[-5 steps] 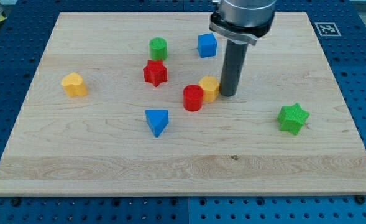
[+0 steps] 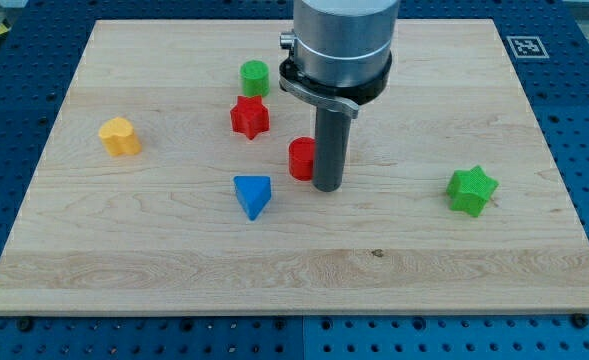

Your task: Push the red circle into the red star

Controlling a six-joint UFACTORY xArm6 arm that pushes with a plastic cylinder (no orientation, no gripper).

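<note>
The red circle [image 2: 300, 158] lies near the board's middle, its right side hidden behind my rod. My tip [image 2: 326, 188] rests on the board right against the red circle's lower right side. The red star [image 2: 249, 117] lies up and to the left of the red circle, with a gap of bare board between them.
A green circle [image 2: 255, 77] sits just above the red star. A blue triangle [image 2: 253, 195] lies below and left of the red circle. A yellow block [image 2: 120, 136] is at the left, a green star [image 2: 472, 190] at the right. The wooden board [image 2: 294, 270] ends near the view's bottom.
My rod has moved left and down, from the right of a yellow block to the red circle's lower right. The red circle shifted slightly left. The arm now hides that yellow block and the blue cube.
</note>
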